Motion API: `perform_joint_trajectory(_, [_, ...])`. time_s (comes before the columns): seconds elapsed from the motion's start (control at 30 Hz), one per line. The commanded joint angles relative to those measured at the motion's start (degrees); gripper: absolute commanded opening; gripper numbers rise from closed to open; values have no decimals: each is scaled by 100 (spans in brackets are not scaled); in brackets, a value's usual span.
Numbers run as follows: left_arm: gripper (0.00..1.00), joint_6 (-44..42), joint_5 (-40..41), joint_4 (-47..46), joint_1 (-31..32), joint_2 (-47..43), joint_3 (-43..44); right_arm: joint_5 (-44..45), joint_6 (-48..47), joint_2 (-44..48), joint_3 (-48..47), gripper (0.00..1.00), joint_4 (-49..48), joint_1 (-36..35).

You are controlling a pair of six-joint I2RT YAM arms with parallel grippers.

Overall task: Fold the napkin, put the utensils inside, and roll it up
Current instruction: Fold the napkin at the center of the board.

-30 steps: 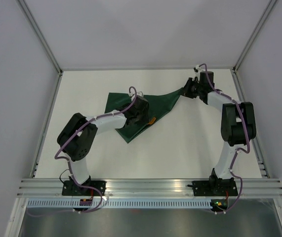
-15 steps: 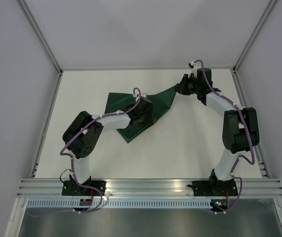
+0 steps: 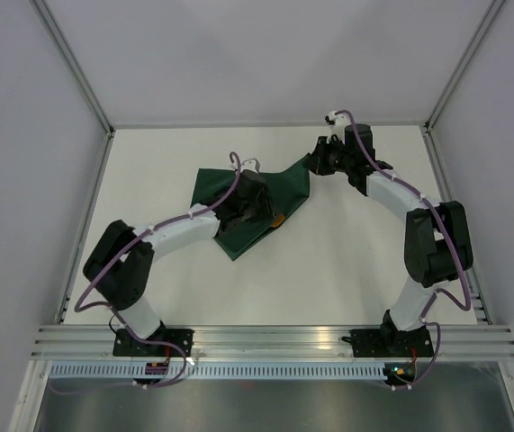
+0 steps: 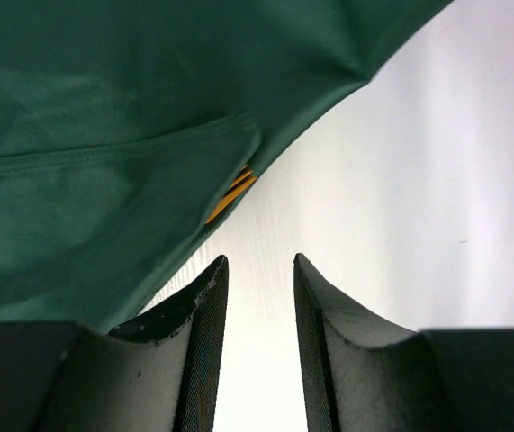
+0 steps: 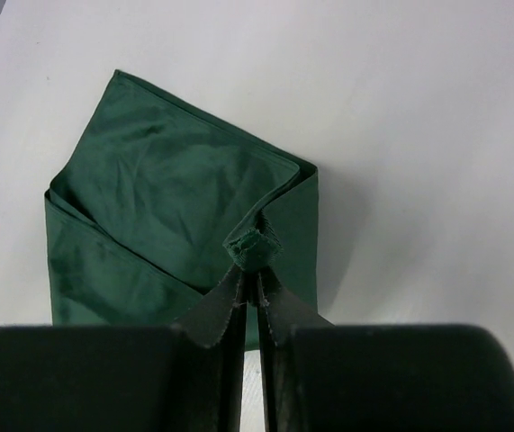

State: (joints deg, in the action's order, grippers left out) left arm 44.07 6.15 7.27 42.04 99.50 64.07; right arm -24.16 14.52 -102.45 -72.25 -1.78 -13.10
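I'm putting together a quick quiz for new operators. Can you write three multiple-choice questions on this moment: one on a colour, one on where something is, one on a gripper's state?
1. What colour is the napkin?
A. red
B. dark green
C. white

2. Where is the orange object?
A. lying on top of the napkin
B. on bare table, far from the napkin
C. peeking out from under the napkin's edge

3. What is the right gripper doing?
A. pinching a corner of the napkin
B. hanging open over bare table
C. holding a cup

Answers:
1 B: the cloth is dark green in every view.
2 C: only an orange tip shows below the hem in the left wrist view.
3 A: its fingers are closed on the corner.
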Motion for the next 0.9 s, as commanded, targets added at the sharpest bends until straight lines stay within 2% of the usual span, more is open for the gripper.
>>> perform_joint_trajectory(0.0, [40,215,421,55,6,-992,-122,-133,-327,331,26,12,-305,-157])
perform_joint_trajectory(0.17, [40,619,1150,336,-3,-2469,-755,-264,-468,410,9,12,-358,-429])
perform_joint_trajectory(0.37, [43,594,1529,1047,-29,-3769,-879,-282,-854,516,27,12,-235,-1043])
perform_joint_trajectory(0.63, [43,620,1670,1558,-29,-4624,-1002,122,-1786,376,-53,12,326,-2300])
perform_joint_trajectory(0.87, [44,611,1758,1822,-29,-4905,-1020,333,-2155,129,-35,11,512,-2855])
